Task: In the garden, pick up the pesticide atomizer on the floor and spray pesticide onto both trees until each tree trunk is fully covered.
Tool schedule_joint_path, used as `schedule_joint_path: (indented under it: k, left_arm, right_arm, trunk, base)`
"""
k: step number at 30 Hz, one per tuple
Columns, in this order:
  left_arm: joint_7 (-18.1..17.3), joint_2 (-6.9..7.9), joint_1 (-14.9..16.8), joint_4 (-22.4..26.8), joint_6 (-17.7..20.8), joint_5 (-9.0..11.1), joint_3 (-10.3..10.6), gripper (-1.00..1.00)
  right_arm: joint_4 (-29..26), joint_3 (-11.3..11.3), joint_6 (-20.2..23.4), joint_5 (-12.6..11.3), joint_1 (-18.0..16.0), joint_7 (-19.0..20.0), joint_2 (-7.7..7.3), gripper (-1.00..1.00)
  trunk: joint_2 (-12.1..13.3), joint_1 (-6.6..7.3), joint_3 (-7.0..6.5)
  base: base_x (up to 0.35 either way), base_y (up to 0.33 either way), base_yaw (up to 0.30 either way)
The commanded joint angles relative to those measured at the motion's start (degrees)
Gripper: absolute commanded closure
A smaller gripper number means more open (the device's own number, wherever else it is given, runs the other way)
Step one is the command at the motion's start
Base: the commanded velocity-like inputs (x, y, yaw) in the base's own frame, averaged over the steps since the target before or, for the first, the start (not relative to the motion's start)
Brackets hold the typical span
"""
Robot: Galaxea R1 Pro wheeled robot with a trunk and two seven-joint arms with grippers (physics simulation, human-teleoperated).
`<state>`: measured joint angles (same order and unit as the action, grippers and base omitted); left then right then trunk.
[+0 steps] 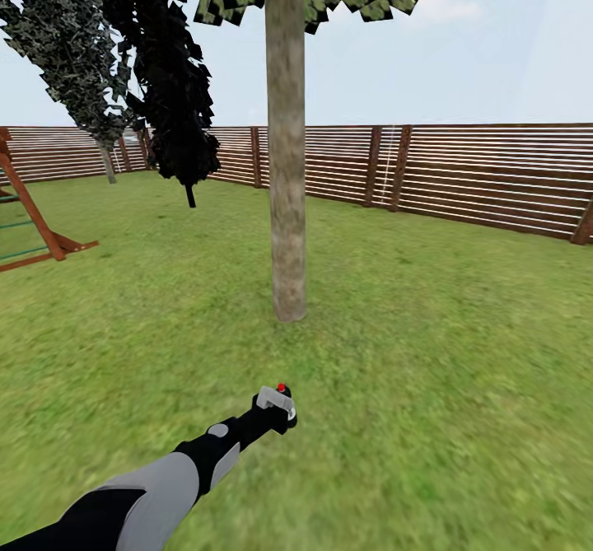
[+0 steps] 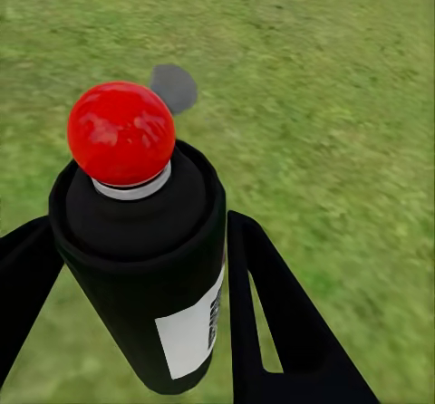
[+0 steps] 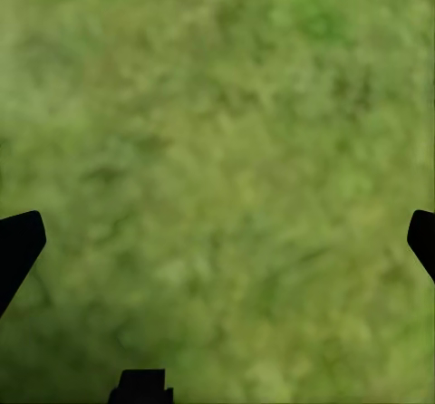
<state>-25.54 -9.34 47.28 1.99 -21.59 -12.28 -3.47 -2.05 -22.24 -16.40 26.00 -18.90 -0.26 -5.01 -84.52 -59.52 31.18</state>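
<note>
The left gripper (image 1: pixel 276 411) is clamped around the pesticide atomizer (image 1: pixel 277 403), so the pickup looks done and the spraying step is in hand. In the left wrist view the atomizer (image 2: pixel 145 259) sits between the two dark fingers (image 2: pixel 272 313), a black body with a white label and a red ball on top.

The tree trunk (image 1: pixel 286 139) rises straight out of the lawn (image 1: pixel 445 386) beyond the atomizer, near but clearly apart from it, with the slatted fence (image 1: pixel 486 172) well behind the trunk and a wooden playset (image 1: pixel 29 221) off to the trunk's left.

The right gripper (image 3: pixel 217 241) hangs over blurred grass with its fingertips spread wide and nothing between them.

I'd say the next move calls for bringing the nozzle closer to the trunk, then sweeping along its height. The red top may mean the sprayer is off; I can't be sure.
</note>
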Motion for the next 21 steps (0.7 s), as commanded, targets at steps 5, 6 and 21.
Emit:
schedule_joint_path:
  k: [5, 6, 21]
  left_arm:
    - [0.10, 0.15, 0.00, 0.03, -0.03, -0.02, -0.05, 1.00]
    - [0.11, 0.17, 0.00, 0.05, -0.03, -0.02, -0.05, 1.00]
    - [-0.22, 1.81, 0.00, 0.82, 4.80, 0.22, 0.32, 1.00]
  right_arm:
    - [-0.05, 0.08, -0.03, 0.01, 0.00, 0.00, 0.00, -1.00]
    - [-0.05, 0.08, -0.03, 0.01, 0.00, 0.00, 0.00, -1.00]
    - [-4.39, -0.26, 2.15, -0.37, -0.11, 0.61, -4.20, -1.00]
  trunk:
    - [0.00, 0.00, 0.00]
    - [0.00, 0.00, 0.00]
    - [0.00, 0.00, 0.00]
  base:
    - [0.005, 0.001, 0.000]
    - [0.001, 0.000, 0.000]
    - [0.000, 0.000, 0.000]
